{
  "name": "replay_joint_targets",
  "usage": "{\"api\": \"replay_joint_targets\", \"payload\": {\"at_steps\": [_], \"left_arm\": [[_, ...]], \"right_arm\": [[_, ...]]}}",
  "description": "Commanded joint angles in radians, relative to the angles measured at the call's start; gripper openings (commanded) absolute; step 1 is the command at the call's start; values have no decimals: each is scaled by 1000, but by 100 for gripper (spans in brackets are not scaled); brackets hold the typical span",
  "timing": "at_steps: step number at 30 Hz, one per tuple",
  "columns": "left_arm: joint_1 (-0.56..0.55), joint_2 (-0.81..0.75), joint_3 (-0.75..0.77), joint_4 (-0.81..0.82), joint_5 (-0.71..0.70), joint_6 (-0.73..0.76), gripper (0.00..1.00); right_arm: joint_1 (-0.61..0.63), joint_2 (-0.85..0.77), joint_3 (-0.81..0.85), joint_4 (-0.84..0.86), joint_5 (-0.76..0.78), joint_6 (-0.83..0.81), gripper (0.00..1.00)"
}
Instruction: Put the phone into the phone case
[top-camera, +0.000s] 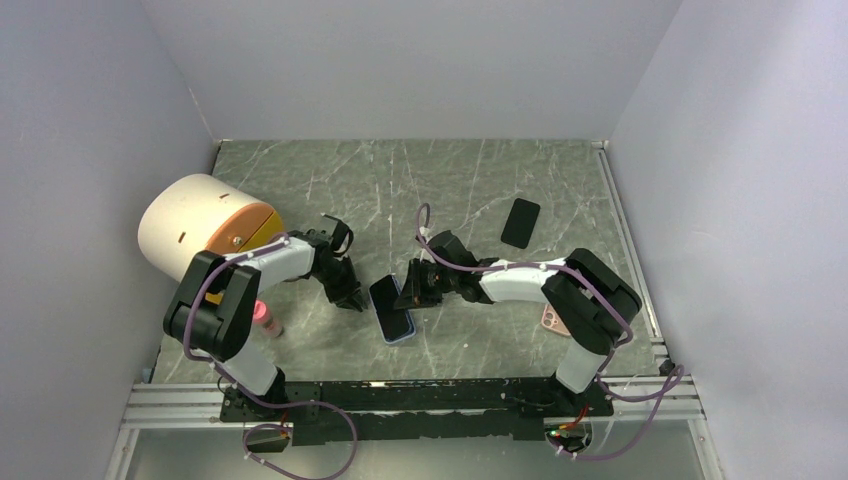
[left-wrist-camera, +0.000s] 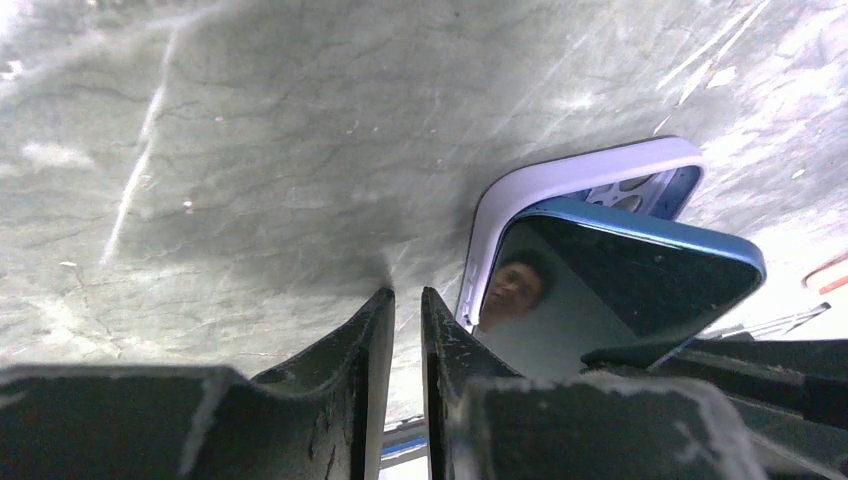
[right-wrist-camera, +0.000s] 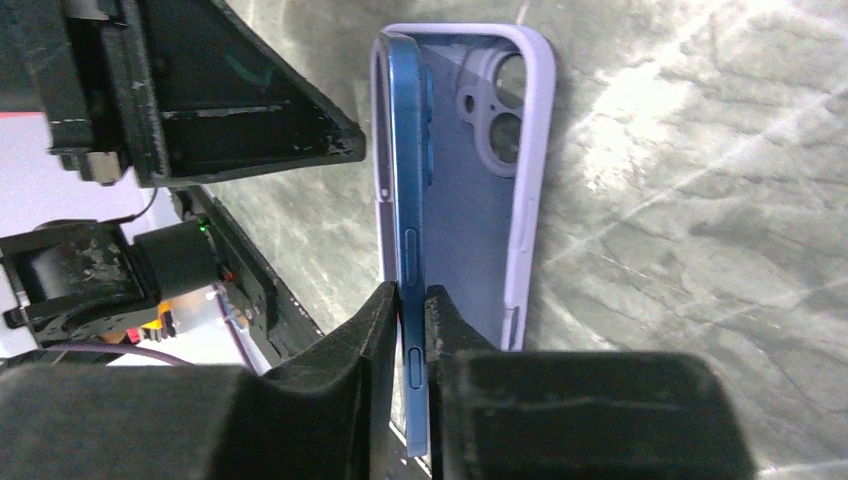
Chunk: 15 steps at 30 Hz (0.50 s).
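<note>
**Phone at a slant in its case, right claw clamped**

The right claw (right-wrist-camera: 412, 296) was clamped across the thickness of the blue phone (right-wrist-camera: 406, 180) around the middle of its length. The phone leaned at a slant on one long edge. That edge lay along the wall of the lavender case (right-wrist-camera: 480, 240) on the side of the left claw (left-wrist-camera: 407, 296), and the phone's back, with its lens bump, faced the open cavity. The case lay flat on the table (top-camera: 460, 180), cavity up, between the two claws. Its long axis ran parallel to the phone's, roughly from the near edge of the table toward the far one. The cavity held nothing but that one edge, and the camera cut-out showed bare.

The left claw, drawn together on nothing, sat low just beside the case's outer wall, facing the phone's screen. By this reading the coming move was a hinge: the raised long edge had to swing down, away from the left claw, until the phone lay flat inside. The left claw was placed to brace the case. Whether the lower edge was fully seated could not be told.
</note>
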Motion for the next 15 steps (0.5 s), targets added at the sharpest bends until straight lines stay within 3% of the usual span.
{"api": "replay_joint_targets", "payload": {"at_steps": [1, 10, 15], "left_arm": [[-3, 36, 7, 27, -17, 12, 23], [-3, -10, 9, 18, 18, 9, 27], [-3, -54, 20, 13, 46, 23, 34]], "right_arm": [[9, 1, 29, -146, 30, -64, 22], [3, -43, 156, -338, 87, -170, 33], [1, -62, 204, -433, 172, -202, 34]]}}
